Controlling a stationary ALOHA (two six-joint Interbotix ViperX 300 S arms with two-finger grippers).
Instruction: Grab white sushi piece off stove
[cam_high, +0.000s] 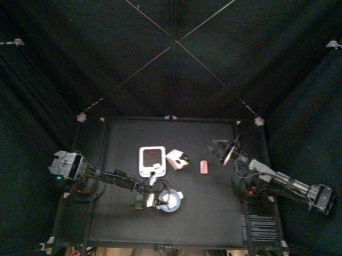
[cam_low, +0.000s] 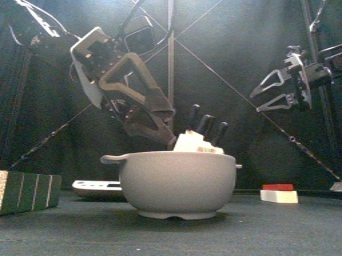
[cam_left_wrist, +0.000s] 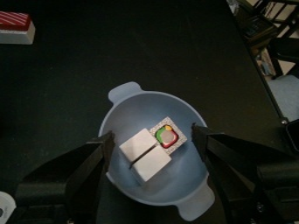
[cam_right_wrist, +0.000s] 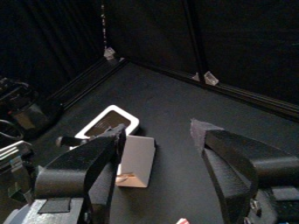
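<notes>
A white sushi piece (cam_left_wrist: 146, 147) with a green and red end lies inside the pale blue bowl (cam_left_wrist: 140, 101). My left gripper (cam_left_wrist: 152, 140) hangs over the bowl, jaws open on either side of the piece without pressing it. In the front view its fingers (cam_low: 203, 125) are above the rim of the bowl. The stove (cam_high: 151, 158), a white rounded slab with a dark mark, lies behind the bowl (cam_high: 170, 202) with nothing else on it, and the right wrist view shows the stove (cam_right_wrist: 108, 124) too. My right gripper (cam_right_wrist: 155, 134) is open and raised at the right (cam_high: 230, 152).
A small red and white piece (cam_high: 203, 167) sits right of the stove, and a white block (cam_right_wrist: 138, 157) lies near it. A green box (cam_low: 27, 190) stands at the front left.
</notes>
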